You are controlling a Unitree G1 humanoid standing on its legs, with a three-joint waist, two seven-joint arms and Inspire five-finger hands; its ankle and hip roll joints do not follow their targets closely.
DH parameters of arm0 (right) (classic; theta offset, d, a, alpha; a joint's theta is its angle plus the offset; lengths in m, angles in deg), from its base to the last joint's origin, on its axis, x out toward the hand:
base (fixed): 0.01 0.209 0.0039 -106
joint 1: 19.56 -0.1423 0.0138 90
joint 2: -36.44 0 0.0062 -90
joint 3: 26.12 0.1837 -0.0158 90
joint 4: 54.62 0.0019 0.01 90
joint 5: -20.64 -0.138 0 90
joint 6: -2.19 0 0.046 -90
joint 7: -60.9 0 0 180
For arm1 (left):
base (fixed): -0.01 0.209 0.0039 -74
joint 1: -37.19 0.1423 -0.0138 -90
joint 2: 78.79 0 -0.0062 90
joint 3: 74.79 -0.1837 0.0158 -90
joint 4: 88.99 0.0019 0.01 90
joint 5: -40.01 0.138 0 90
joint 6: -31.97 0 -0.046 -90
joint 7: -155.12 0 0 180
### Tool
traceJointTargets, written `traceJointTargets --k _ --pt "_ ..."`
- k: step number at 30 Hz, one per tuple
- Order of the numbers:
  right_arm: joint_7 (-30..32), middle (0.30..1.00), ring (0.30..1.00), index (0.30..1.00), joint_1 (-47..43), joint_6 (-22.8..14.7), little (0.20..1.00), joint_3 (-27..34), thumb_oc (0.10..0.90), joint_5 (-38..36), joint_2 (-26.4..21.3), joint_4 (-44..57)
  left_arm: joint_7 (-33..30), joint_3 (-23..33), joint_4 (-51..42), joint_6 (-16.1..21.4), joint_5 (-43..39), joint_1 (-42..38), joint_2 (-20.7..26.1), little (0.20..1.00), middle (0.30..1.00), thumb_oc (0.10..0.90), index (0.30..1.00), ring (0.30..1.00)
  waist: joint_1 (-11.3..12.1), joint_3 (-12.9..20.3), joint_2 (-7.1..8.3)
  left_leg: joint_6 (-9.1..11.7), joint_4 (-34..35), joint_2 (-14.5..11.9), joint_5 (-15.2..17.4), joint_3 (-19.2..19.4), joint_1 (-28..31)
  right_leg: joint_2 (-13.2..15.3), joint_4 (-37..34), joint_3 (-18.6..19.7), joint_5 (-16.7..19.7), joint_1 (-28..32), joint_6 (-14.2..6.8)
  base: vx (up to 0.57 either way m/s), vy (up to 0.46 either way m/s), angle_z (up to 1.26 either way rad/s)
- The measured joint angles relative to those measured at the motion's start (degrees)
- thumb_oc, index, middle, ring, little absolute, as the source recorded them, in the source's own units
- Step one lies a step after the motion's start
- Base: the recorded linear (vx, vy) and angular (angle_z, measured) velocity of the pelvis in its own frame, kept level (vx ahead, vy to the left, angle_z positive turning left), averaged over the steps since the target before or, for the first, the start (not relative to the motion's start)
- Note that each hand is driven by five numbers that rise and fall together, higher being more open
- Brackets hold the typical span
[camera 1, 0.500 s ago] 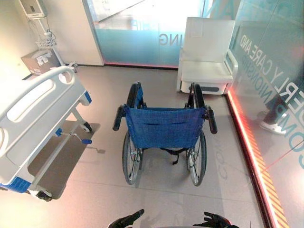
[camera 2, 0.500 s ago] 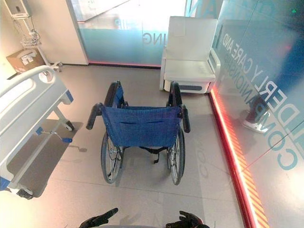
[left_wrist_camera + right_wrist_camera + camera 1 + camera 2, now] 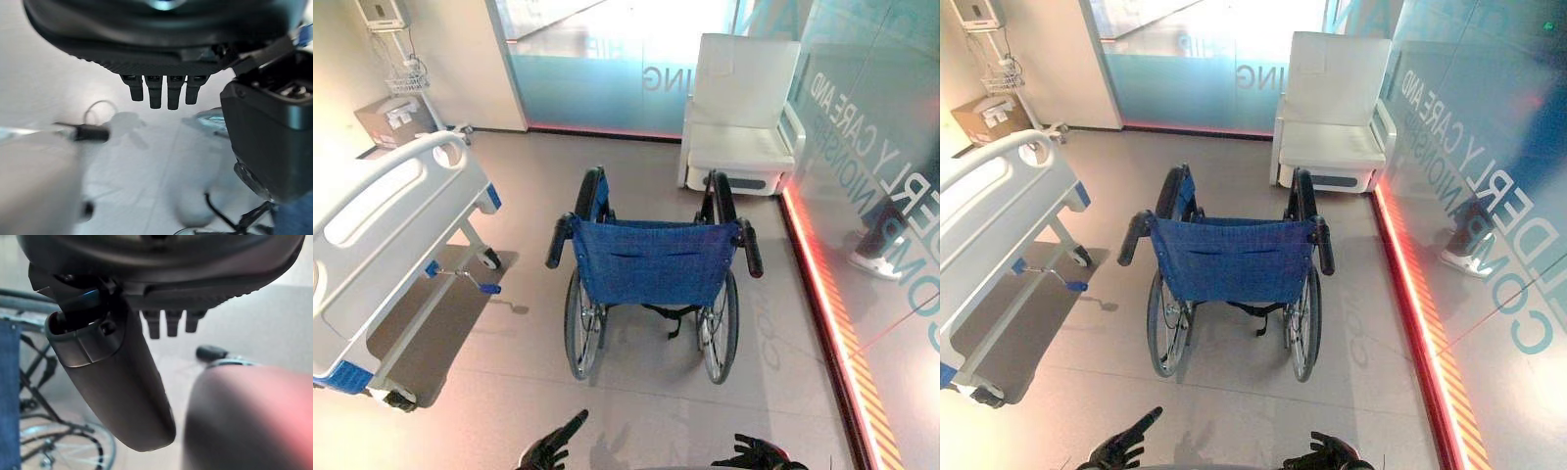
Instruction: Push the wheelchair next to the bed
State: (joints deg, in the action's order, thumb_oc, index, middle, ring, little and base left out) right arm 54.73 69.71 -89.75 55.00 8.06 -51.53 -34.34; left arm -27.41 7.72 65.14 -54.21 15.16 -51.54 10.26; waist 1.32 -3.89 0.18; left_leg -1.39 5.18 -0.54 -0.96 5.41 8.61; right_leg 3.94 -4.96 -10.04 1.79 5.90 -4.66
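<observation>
Two hands, left hand [image 3: 551, 453] and right hand [image 3: 756, 455], hang behind the wheelchair [image 3: 651, 262], fingers straight and apart, clear of its handles. Left of it the bed [image 3: 382, 220] is cut off. Cardboard box [image 3: 386, 119] contents hidden.

Grey floor [image 3: 636, 411] under wheelchair [image 3: 651, 264], bed [image 3: 382, 225], armchair [image 3: 739, 108]

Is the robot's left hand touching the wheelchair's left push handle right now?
Apart. In the left eye view, bare floor lies between the left hand and the wheelchair, whose left push handle sits well beyond it.
</observation>
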Motion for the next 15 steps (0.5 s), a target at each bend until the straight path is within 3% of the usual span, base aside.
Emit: traceJointTargets --k 4,10,15 --pt "3.28 0.9 0.9 0.9 -0.2 1.6 0.9 1.9 0.8 -0.14 -4.34 2.9 -2.85 0.35 -5.8 -0.96 1.35 -1.35 4.79 0.9 0.9 0.8 0.9 0.9 0.2 -0.49 -0.92 -0.01 0.39 0.05 0.0 -0.14 0.18 0.07 -0.15 -0.13 0.09 0.33 -0.14 0.0 0.008 0.0" --pt "8.02 0.9 0.9 0.9 -0.57 4.67 0.9 6.82 0.8 -0.15 -14.57 12.39 -4.36 8.1 -16.28 -3.51 -0.26 -2.24 14.28 0.9 0.9 0.8 0.9 0.9 0.07 -1.1 -1.74 0.0 0.4 0.04 -0.01 -0.19 0.64 0.0 -0.18 -0.15 0.1 0.8 -0.17 0.0 0.0 0.0" --pt "10.56 0.9 0.9 0.9 -1.68 7.07 0.9 10.02 0.8 -1.48 -17.35 22.35 -4.98 10.78 -26.62 -4.79 -1.84 -3.39 17.93 0.9 0.9 0.8 0.9 0.9 0.24 -1.5 -1.29 0.0 0.39 0.07 -0.02 -0.26 1.02 -0.04 -0.18 -0.21 0.13 1.24 -0.21 0.01 0.001 0.0"
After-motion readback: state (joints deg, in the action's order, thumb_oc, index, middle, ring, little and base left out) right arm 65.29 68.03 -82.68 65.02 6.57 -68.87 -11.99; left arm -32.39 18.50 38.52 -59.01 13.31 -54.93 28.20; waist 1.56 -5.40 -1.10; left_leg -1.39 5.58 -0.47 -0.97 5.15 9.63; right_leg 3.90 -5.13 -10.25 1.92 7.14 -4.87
